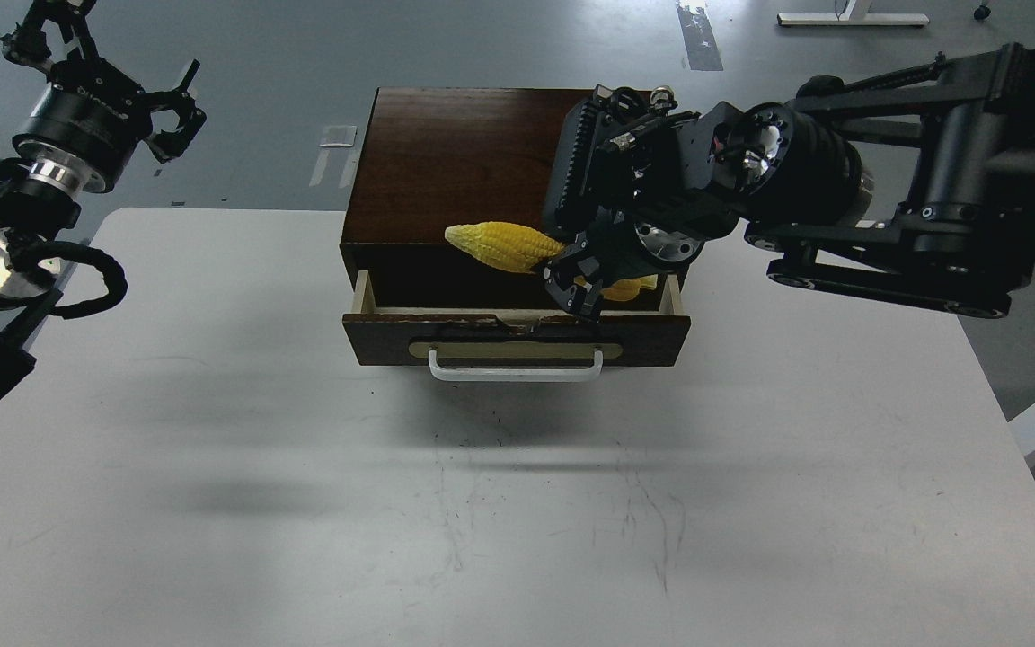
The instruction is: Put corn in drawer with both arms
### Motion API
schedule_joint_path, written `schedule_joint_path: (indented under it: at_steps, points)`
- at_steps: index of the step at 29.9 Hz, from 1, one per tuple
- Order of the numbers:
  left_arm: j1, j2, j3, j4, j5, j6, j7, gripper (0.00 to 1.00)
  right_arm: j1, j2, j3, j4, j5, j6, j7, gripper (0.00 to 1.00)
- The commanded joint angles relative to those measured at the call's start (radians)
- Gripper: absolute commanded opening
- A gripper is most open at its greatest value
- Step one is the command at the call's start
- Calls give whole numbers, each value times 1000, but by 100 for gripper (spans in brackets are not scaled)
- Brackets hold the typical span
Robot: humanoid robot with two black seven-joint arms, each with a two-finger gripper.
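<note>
Our right pincer (571, 283) grips the corn (504, 245) | above open drawer (517, 337) | our left pincer (178, 112) spread wide, raised apart.

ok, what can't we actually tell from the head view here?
- Corn: its middle is hidden behind the right pincer, so the grip contact is unclear.
- Drawer interior: dark, and partly covered by the right pincer.
</note>
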Motion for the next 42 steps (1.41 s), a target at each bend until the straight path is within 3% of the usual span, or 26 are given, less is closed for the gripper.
schedule_joint_path:
  at_steps: [1, 5, 17, 18, 20, 21, 22, 24, 32, 37, 42]
  points:
    - [4, 2, 0, 2, 0, 0, 0, 98, -8, 4, 6, -1, 3, 0, 0, 54]
    - [7, 3, 0, 2, 0, 0, 0, 98, -22, 7, 6, -1, 3, 0, 0, 66]
    - [7, 11, -3, 2, 0, 0, 2, 98, -16, 6, 24, -7, 20, 0, 0, 71]
    - [7, 11, -3, 2, 0, 0, 2, 98, -16, 2, 39, -5, 24, 0, 0, 74]
    - [7, 14, -2, 2, 0, 0, 2, 98, -20, -10, 152, -8, 72, 0, -2, 90]
    - [7, 14, -2, 2, 0, 0, 2, 98, -20, -10, 153, -8, 72, 0, -2, 90]
    - [7, 14, -2, 2, 0, 0, 2, 98, -28, -19, 203, -16, 134, 0, -5, 99]
    - [7, 14, -2, 2, 0, 0, 2, 98, -34, -28, 252, -40, 261, 0, -6, 100]
    - [7, 6, -2, 3, 0, 0, -5, 98, -71, -171, 335, -168, 793, 0, -9, 100]
    - [7, -12, -3, 5, 0, 0, -6, 98, -205, -257, 459, -287, 1091, 0, -3, 100]
    - [-2, -59, -2, 8, 0, 0, 2, 98, -305, -269, 558, -396, 1199, 0, -3, 100]
